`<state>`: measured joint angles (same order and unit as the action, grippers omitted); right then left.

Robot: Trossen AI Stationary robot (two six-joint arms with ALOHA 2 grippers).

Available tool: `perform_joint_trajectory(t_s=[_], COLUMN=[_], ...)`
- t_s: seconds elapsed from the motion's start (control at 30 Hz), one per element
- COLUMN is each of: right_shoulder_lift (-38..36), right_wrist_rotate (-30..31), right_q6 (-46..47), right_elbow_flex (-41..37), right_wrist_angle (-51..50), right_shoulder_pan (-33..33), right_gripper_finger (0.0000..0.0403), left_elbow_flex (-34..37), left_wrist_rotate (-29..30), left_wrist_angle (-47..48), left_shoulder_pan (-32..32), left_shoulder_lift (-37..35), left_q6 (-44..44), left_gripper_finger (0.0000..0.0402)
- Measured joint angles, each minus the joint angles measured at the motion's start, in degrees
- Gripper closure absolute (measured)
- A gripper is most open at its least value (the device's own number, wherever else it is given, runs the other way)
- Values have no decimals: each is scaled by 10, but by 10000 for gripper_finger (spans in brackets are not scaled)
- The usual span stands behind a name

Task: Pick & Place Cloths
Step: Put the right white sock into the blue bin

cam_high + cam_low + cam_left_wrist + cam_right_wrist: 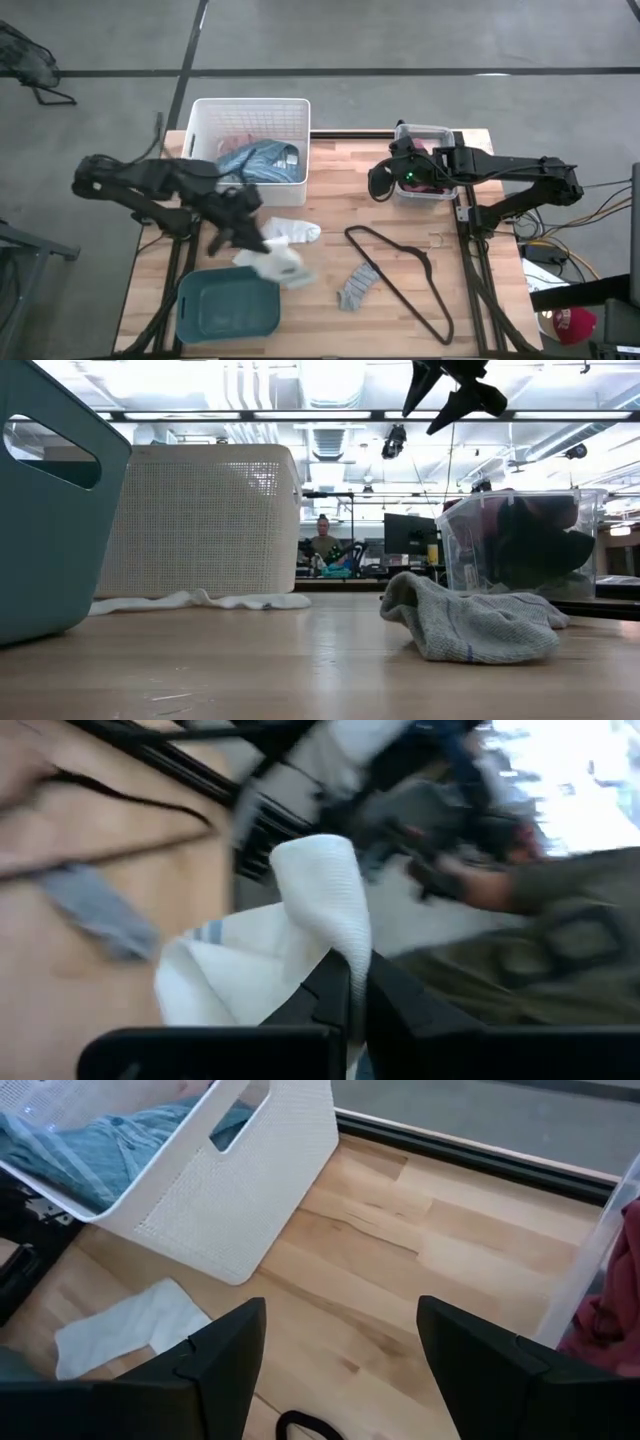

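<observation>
My left gripper point(245, 240) is shut on a white cloth point(276, 262) over the far right corner of the teal bin point(228, 305). A second white cloth point(296, 232) lies flat on the table in front of the white basket point(250, 135), which holds a blue striped shirt point(262, 160). Right of the teal bin, a grey cloth point(358, 285) lies crumpled on the table. My right gripper point(382, 182) hangs open above the table, beside the clear bin point(425, 165) with maroon cloth point(610, 1310) in it, and touches nothing. My left gripper pinches the white cloth between its two fingers point(335, 985), at a folded part point(345, 945) of several layers. The rest of the cloth point(230, 980) bulges out loose beyond the fingertips. The cloth is lifted off the table and hangs slack from the gripper.
A thin black wire hanger point(400, 270) lies on the table's right half, between the grey cloth and the right arm's base. Bare wood shows between the white basket and the clear bin point(400, 1250). A person sits far behind the table point(322, 538).
</observation>
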<state>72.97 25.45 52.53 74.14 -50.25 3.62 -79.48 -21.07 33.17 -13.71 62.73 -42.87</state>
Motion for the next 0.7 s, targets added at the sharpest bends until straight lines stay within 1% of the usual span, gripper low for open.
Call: perform_joint_trajectory(t_s=[0.13,0.2,0.3,0.43,0.53,0.6,0.7], right_shoulder_lift=[0,0,0,0,0,0,0], right_wrist_rotate=[0,0,0,0,0,0,0], right_q6=[0,0,0,0,0,0,0], right_elbow_flex=[-2,-2,-2,-2,-2,-2,-2], right_wrist_angle=[1,1,1,2,3,3,8], right_shoulder_pan=[0,0,0,0,0,0,0], right_gripper_finger=[152,159,170,183,191,195,201], left_elbow_flex=[0,0,0,0,1,2,10], left_wrist_rotate=[-45,-50,-45,-23,-22,-20,-26], left_wrist_angle=[1,19,77,201,288,315,303], left_shoulder_pan=[-48,-74,-107,-147,-160,-162,-164], left_shoulder_lift=[-36,-47,-51,-38,-17,1,28], left_q6=[-77,-106,-146,-195,-202,-202,-196], left_gripper_finger=[382,382,382,381,381,381,381])
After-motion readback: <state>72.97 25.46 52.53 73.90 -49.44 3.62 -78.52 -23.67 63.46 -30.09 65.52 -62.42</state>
